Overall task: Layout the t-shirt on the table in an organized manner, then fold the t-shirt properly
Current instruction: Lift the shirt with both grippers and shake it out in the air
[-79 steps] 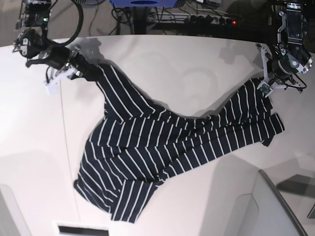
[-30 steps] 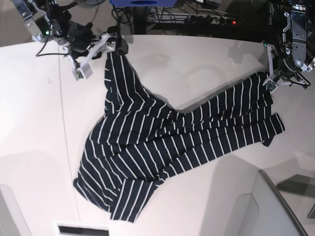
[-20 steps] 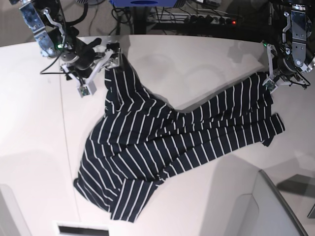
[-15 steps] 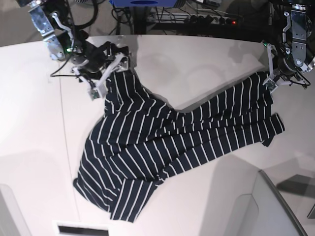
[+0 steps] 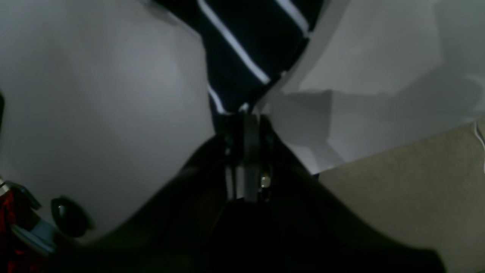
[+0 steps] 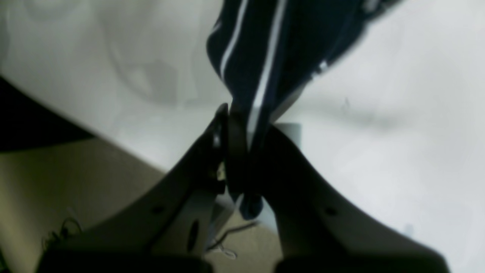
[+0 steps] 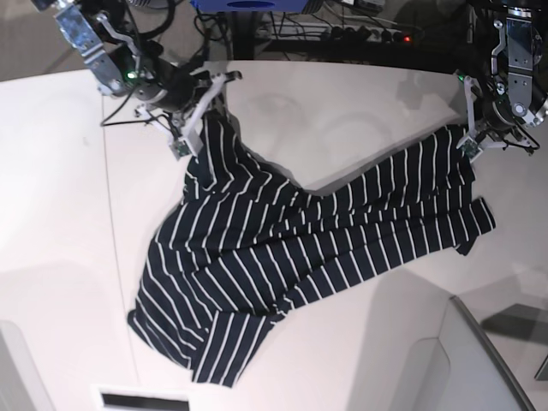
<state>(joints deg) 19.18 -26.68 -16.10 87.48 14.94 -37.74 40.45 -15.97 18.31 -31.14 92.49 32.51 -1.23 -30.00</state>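
Note:
The dark navy t-shirt (image 7: 291,248) with thin white stripes lies crumpled across the white table (image 7: 360,103), stretched between both arms. My right gripper (image 7: 210,103), at the upper left of the base view, is shut on one end of the t-shirt (image 6: 261,49) and holds it lifted. My left gripper (image 7: 469,141), at the upper right of the base view, is shut on the other end of the t-shirt (image 5: 246,45), just above the table. The neckband and label are hidden.
A thin seam line (image 7: 116,214) runs down the table at the left. A grey box-like object (image 7: 479,360) stands at the bottom right corner. Cables and a power strip (image 7: 360,34) lie beyond the table's far edge. The floor (image 5: 409,189) shows past the table edge.
My right gripper has swung rightward and slightly toward the table's middle, carrying its end of the t-shirt, which now bunches closer to the body. The left gripper stays put.

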